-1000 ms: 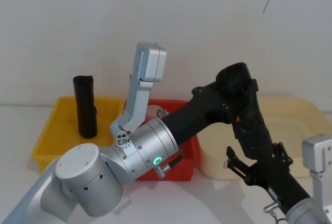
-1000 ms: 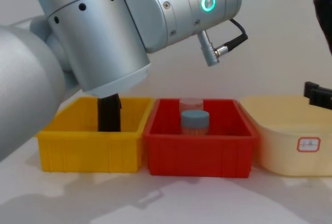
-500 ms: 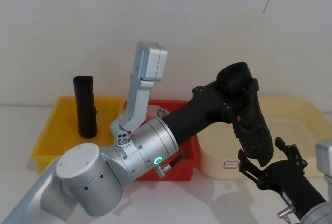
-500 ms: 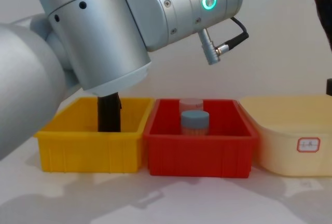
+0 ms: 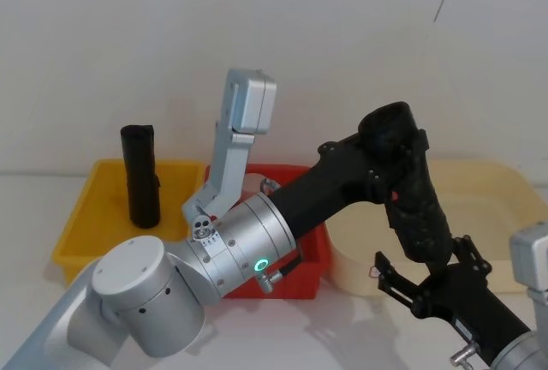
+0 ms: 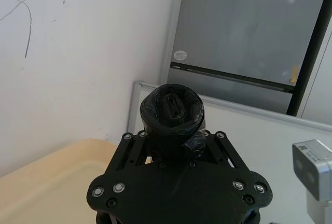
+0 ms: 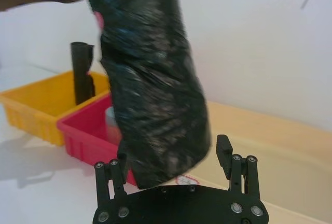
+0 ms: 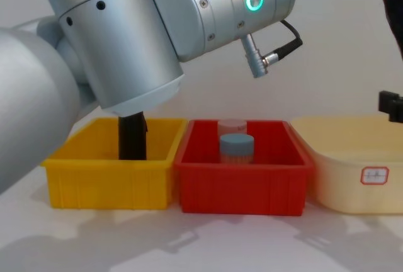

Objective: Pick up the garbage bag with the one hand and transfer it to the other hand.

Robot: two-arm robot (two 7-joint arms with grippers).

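The garbage bag (image 5: pixel 419 216), a matte black roll, hangs tilted in the air above the near rim of the beige tub (image 5: pixel 488 183). My left gripper (image 5: pixel 381 152), on the silver arm with the teal ring, is shut on its upper part. In the left wrist view the garbage bag's end (image 6: pixel 171 111) pokes out past the left gripper (image 6: pixel 174 143). My right gripper (image 5: pixel 428 269) is open just below. In the right wrist view the garbage bag's (image 7: pixel 155 94) lower end sits between the spread fingers of the right gripper (image 7: pixel 171 171), and I see no contact.
A taller black roll (image 5: pixel 141 177) stands in the yellow bin (image 8: pixel 75 184). A red bin (image 8: pixel 242 190) in the middle holds a blue-lidded jar (image 8: pixel 236 148). The left arm's silver body (image 8: pixel 113 39) blocks much of the chest view.
The right gripper moved to the right half a second ago, then came back around the bag's lower end. The left arm and bag stayed put.
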